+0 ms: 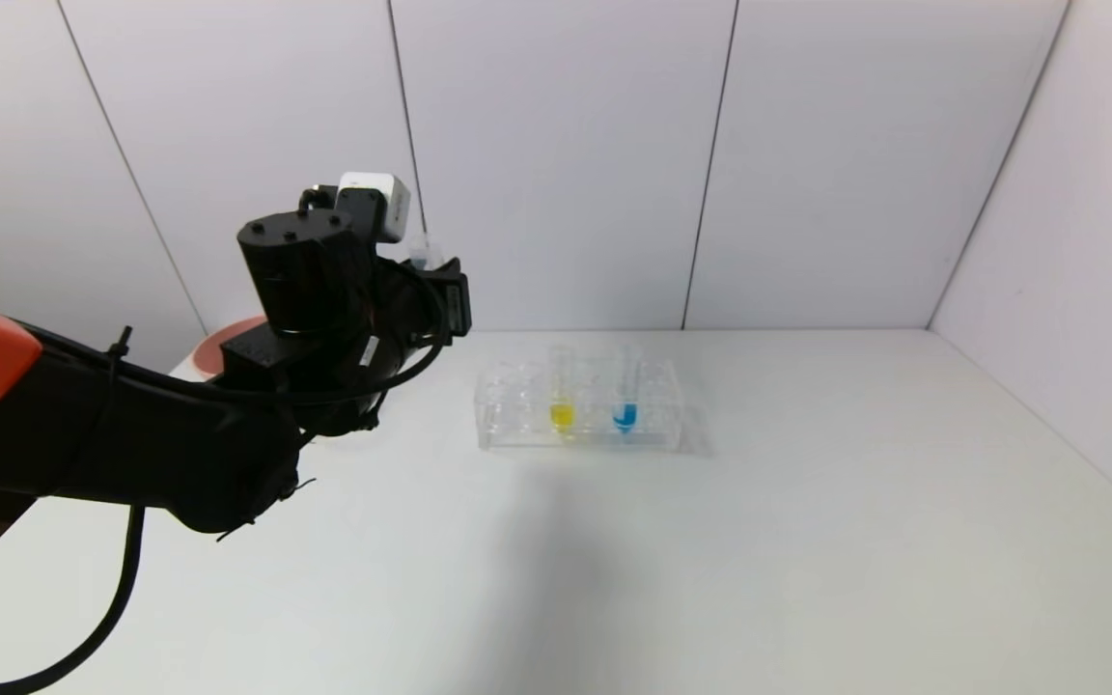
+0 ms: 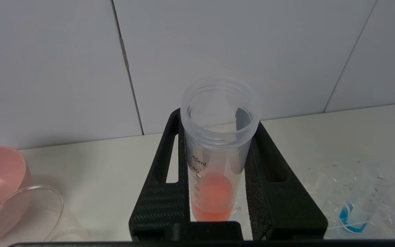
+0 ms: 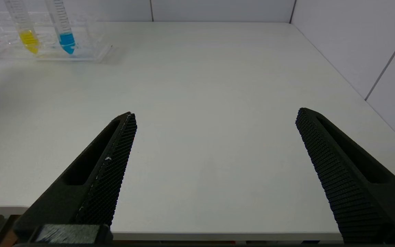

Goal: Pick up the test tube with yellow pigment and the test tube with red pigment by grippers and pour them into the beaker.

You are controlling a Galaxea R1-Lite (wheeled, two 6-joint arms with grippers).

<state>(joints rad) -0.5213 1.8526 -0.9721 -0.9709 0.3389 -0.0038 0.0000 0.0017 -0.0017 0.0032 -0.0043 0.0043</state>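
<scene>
My left gripper (image 2: 218, 120) is shut on the test tube with red pigment (image 2: 214, 192), a clear graduated tube held upright above the table, red-orange liquid at its base. In the head view this gripper (image 1: 440, 290) is raised left of the rack, with the tube's top (image 1: 424, 253) showing above it. The test tube with yellow pigment (image 1: 562, 401) stands in the clear rack (image 1: 653, 430); it also shows in the right wrist view (image 3: 26, 32). The beaker (image 2: 29, 209) stands beside the pink bowl, below and to one side of the left gripper. My right gripper (image 3: 214, 115) is open and empty near the table's front edge.
A tube with blue liquid (image 1: 625, 405) stands in the rack next to the yellow one. A pink bowl (image 1: 228, 349) sits at the table's far left, partly behind my left arm. White walls close the back and right side.
</scene>
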